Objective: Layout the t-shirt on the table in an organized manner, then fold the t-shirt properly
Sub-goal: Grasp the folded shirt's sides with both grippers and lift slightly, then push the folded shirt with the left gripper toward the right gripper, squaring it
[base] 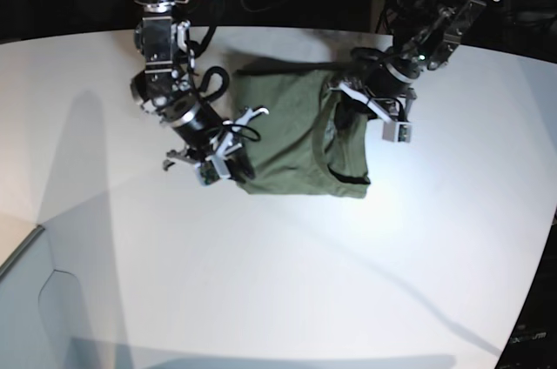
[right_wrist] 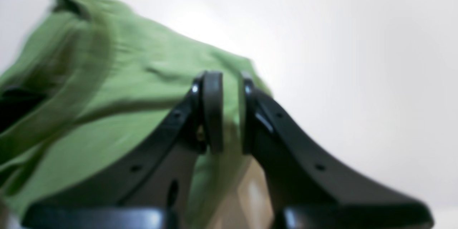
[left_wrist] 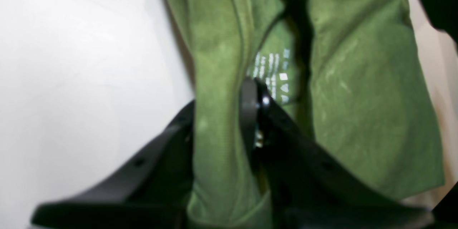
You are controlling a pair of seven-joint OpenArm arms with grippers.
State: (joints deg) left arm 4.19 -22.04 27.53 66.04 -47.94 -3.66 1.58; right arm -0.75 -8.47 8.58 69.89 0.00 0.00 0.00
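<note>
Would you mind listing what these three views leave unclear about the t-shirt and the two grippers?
- Neck label print on the t-shirt: left wrist view, too blurred to read.
- Left gripper: the tip of one finger is hidden behind the cloth it pinches.
- Right gripper: right wrist view is motion-blurred, so how far it is above the shirt is unclear.
- Sleeves and hem: base view, hidden in bunched folds and behind both arms.
- Table: cut off by frame edges.
</note>
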